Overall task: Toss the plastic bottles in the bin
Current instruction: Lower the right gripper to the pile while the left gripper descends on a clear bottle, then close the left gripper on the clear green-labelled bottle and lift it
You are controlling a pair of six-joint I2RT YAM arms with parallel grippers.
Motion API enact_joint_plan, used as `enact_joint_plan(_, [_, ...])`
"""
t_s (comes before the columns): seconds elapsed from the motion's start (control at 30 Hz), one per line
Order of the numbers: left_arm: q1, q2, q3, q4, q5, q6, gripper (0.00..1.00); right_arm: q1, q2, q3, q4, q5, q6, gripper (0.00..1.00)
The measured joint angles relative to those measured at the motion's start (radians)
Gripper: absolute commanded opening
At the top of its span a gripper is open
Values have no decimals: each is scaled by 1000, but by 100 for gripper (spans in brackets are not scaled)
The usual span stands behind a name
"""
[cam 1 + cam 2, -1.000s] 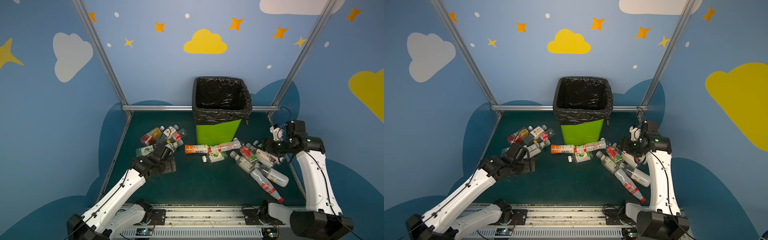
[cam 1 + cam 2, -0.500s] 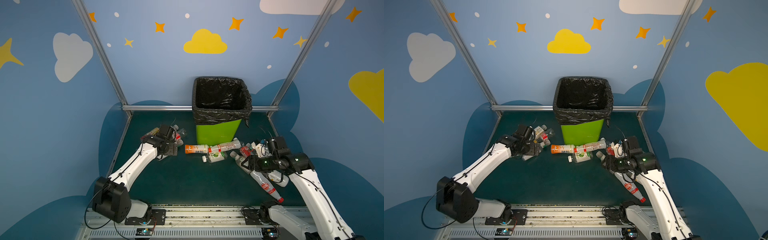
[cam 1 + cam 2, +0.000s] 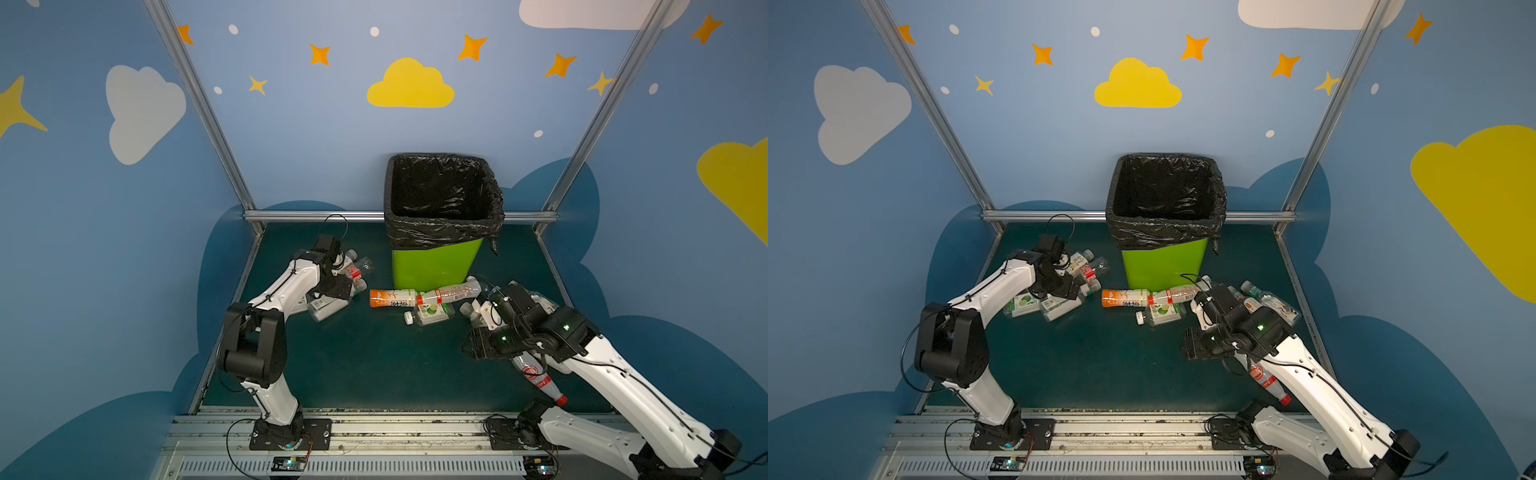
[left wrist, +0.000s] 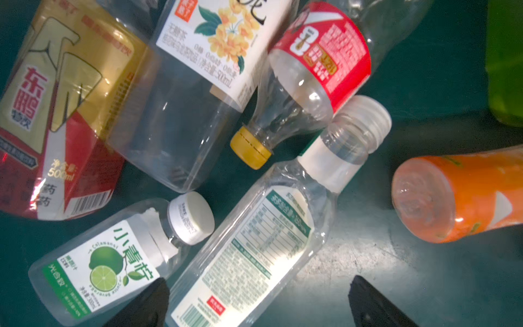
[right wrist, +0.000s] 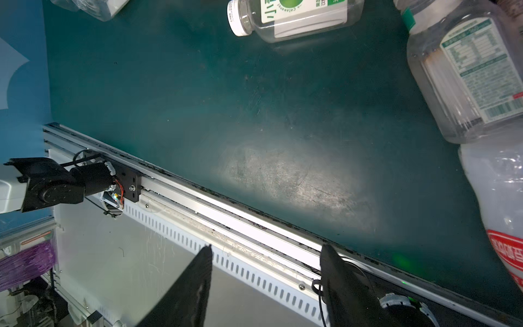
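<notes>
The plastic bottles lie on their sides on the dark green desk in three loose groups. One is on the left under the left arm, one is just in front of the bin, and one is on the right under the right arm. The bin stands at the far middle, and its black liner shows no bottle inside.

The bottles look empty, so they are probably very light, thin-walled and easily dented. The round ones are likely to roll or squirt out of a hard squeeze. A grip across the mid-body, over the label, seems safest, with flat sides preferred to necks or caps.

The left pincer is spread as wide as it goes and holds nothing. Its fingers straddle a flat-sided clear bottle with a green-printed label. A lime-label bottle lies just beside it. I cannot tell whether either finger touches yet.

The right pincer is partly spread and empty, with nothing between its jaws. It hovers over bare desk to the left of the right-hand group, near a red-label bottle.
</notes>
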Motion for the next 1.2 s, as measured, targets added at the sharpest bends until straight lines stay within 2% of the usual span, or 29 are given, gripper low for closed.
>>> enact_joint_plan(0.33, [9,119,41,-57,23,62,100,53,52,63,9,61,21,62])
enact_joint_plan(0.63, [16,137,42,-69,60,55,98,61,76,69,13,75,23,63])
enact_joint_plan(0.73, [16,137,35,-69,71,42,94,63,84,69,16,79,24,63])
enact_joint_plan(0.83, [16,137,24,-67,82,26,85,63,88,69,16,83,24,63])
enact_joint_plan(1.07, [16,136,7,-65,103,-4,78,64,89,74,16,85,22,63])
enact_joint_plan(1.13, [16,134,-1,-64,113,-15,72,64,89,74,16,88,21,63])
enact_joint_plan(1.17, [16,131,-5,-63,117,-20,64,64,89,74,16,90,21,63])
enact_joint_plan(1.2, [16,124,-12,-63,125,-27,41,64,87,74,16,92,21,63])
